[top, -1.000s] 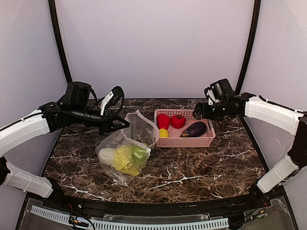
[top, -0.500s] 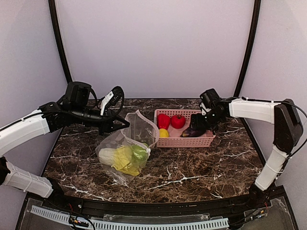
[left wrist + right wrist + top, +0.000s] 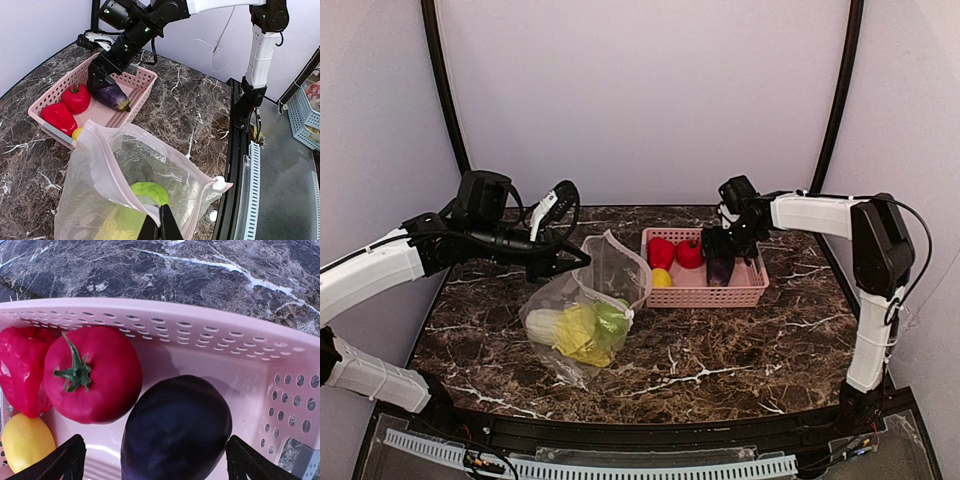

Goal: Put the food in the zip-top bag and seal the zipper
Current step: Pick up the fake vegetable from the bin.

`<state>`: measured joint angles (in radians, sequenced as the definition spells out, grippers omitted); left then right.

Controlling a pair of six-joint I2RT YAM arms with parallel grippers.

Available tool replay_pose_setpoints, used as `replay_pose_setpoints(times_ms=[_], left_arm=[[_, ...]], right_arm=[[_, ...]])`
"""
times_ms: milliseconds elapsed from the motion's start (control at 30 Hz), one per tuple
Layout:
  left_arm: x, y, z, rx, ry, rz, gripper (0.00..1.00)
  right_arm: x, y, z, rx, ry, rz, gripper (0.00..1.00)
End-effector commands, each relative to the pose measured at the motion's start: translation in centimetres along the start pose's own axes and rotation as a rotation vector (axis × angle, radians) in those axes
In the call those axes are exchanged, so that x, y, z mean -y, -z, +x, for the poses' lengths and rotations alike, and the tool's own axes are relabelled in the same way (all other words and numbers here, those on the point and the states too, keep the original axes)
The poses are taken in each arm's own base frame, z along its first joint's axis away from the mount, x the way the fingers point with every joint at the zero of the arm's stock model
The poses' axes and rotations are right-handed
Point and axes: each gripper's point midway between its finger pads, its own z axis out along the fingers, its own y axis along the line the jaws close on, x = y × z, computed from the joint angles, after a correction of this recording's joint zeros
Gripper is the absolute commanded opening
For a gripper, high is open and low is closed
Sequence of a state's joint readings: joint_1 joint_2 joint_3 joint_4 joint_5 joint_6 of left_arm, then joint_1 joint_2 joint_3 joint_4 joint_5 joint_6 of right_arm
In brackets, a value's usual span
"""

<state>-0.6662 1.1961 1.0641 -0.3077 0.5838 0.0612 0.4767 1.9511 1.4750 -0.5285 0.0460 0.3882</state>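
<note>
The left gripper (image 3: pixel 159 226) is clenched on the near rim of the bag (image 3: pixel 616 266), holding its mouth raised and open. The zipper (image 3: pixel 197 169) is unsealed. The bag rests on the table (image 3: pixel 750 350), just left of the basket (image 3: pixel 708 298), with the cabbage (image 3: pixel 568 328) and a green piece (image 3: pixel 611 318) inside. The right gripper (image 3: pixel 719 252) is released, its fingers spread to either side of the eggplant (image 3: pixel 177 432) in the basket. The pepper (image 3: pixel 20 365), tomato (image 3: pixel 92 372) and yellow piece (image 3: pixel 25 440) lie beside the eggplant.
</note>
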Motion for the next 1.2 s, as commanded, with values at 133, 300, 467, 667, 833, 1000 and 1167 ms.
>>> replay_pose_setpoints(times_ms=[133,300,467,667,833,1000,1167], left_arm=[[0.1,-0.3,0.6,-0.018,-0.012,0.004,0.01],[0.2,-0.4,0.6,-0.019,-0.009,0.01,0.01],[0.3,-0.3,0.5,-0.016,-0.015,0.009,0.01],[0.4,-0.1,0.3,-0.009,-0.02,0.007,0.01],[0.4,0.0,0.2,-0.006,-0.023,0.006,0.01],[0.4,0.0,0.2,-0.005,-0.022,0.006,0.01],[0.5,0.1,0.2,-0.005,-0.023,0.006,0.01]], right_arm=[[3.1,-0.4,0.7,-0.035,0.049,0.168,0.96],[4.0,-0.2,1.7,-0.049,0.044,0.183,0.93],[3.8,-0.4,1.1,-0.041,0.039,0.171,0.87],[3.5,-1.3,0.2,-0.04,0.033,0.153,0.83],[3.5,-1.8,0.1,-0.045,0.023,0.151,0.78],[3.9,-2.0,0.4,-0.054,0.016,0.157,0.75],[4.0,-1.7,0.2,-0.043,0.013,0.159,0.69]])
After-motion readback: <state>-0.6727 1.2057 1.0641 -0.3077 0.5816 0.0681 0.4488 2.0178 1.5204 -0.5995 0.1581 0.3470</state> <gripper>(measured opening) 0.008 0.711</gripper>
